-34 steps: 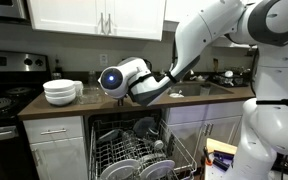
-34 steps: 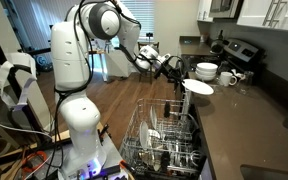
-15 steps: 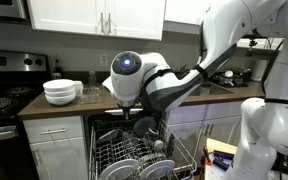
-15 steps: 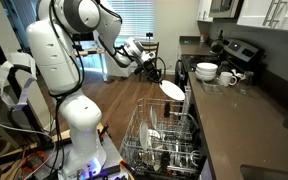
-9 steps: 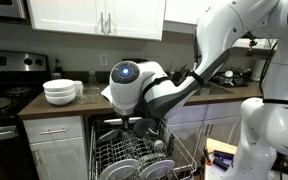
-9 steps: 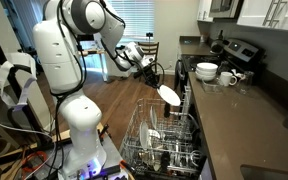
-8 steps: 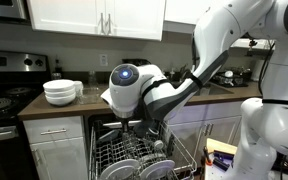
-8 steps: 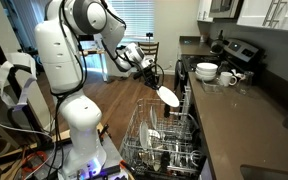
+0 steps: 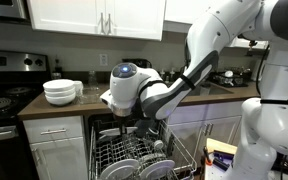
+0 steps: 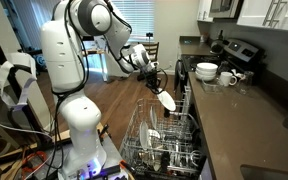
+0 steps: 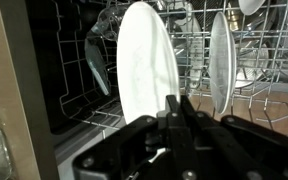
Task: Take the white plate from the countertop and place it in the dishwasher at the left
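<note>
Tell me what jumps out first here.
The white plate stands on edge, pinched at its rim by the end effector, above the open dishwasher rack. The big white arm fills an exterior view, with stacked white bowls on the countertop beside it.

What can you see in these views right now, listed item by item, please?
white plate: one, white, upright in the gripper, over the dishwasher rack
racked plates: two, white, standing in the rack beside it
dishwasher rack: one, grey wire, pulled out below the counter
bowls: one stack, white, on the countertop
countertop: one, brown
gripper: one, black, shut on the white plate
</note>
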`<control>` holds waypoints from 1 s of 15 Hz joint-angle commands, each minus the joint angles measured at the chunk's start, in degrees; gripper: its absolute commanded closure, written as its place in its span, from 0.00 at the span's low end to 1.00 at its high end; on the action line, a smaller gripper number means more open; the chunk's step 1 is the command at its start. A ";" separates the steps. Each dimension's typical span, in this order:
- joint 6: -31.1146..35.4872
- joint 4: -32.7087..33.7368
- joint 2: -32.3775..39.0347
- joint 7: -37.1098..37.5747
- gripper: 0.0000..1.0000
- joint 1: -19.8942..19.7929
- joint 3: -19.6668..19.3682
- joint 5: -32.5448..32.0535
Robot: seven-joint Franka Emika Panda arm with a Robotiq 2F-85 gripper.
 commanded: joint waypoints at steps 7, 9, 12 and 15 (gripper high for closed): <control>4.70 3.27 1.77 -30.83 0.98 -4.10 -1.74 29.47; 4.11 4.14 2.84 -35.95 0.98 -4.67 -1.50 35.21; 2.77 5.57 4.76 -41.24 0.98 -5.48 -1.08 41.46; 1.26 6.55 6.24 -43.40 0.98 -6.28 -0.91 44.69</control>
